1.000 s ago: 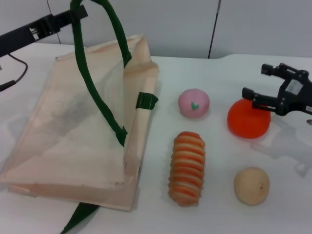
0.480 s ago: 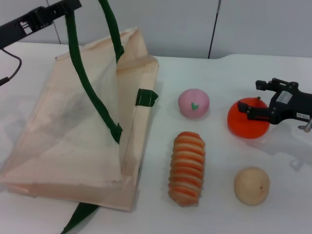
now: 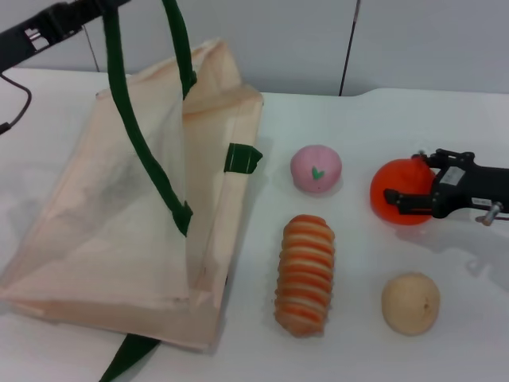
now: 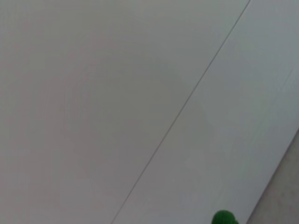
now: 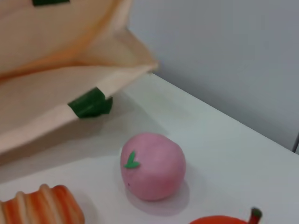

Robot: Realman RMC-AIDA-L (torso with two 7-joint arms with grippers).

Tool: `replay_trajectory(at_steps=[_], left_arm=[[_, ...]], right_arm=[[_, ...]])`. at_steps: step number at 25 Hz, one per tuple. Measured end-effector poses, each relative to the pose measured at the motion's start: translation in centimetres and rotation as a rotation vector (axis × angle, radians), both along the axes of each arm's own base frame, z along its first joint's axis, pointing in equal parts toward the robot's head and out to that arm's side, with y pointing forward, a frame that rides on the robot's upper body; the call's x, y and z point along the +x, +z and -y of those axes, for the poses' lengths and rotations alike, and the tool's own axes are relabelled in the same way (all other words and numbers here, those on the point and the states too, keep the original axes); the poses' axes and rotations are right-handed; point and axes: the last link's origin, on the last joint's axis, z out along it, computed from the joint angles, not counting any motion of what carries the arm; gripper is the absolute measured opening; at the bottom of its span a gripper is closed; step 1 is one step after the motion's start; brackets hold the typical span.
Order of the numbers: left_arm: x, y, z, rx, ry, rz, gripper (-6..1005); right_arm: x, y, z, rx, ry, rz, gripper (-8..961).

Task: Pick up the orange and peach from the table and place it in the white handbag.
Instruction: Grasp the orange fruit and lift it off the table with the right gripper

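Observation:
The orange [image 3: 400, 188] lies on the white table at the right; its top and stem [image 5: 254, 215] show at the edge of the right wrist view. My right gripper [image 3: 406, 177] is open and low, with one finger on each side of the orange. The pink peach [image 3: 316, 169] with a green mark lies left of the orange and shows in the right wrist view [image 5: 153, 165]. The white handbag [image 3: 119, 207] lies at the left. My left gripper [image 3: 75, 14] at the top left holds its green handle [image 3: 127, 119] up, so the bag's mouth gapes toward the fruit.
A striped orange-and-cream bread roll [image 3: 305, 273] lies in front of the peach. A pale tan round fruit [image 3: 410, 303] lies in front of the orange. A second green strap [image 3: 127, 358] trails off the table's near edge. A grey wall stands behind the table.
My right gripper has come down and forward until its fingers flank the orange. My left gripper has lifted the green handle higher and leftward, opening the bag wider.

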Motion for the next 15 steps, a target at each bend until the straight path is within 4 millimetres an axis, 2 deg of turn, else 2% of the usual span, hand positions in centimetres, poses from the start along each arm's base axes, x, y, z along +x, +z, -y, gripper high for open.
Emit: replay_trajectory(at_steps=[7, 15], left_arm=[[-0.01, 0.32, 0.13, 0.011, -0.005, 0.014, 131], [-0.24, 0.40, 0.25, 0.015, 0.003, 0.016, 130]], right_arm=[[-0.17, -0.43, -0.26, -0.004, -0.002, 0.016, 876], [-0.22, -0.36, -0.36, -0.003, 0.003, 0.022, 754]])
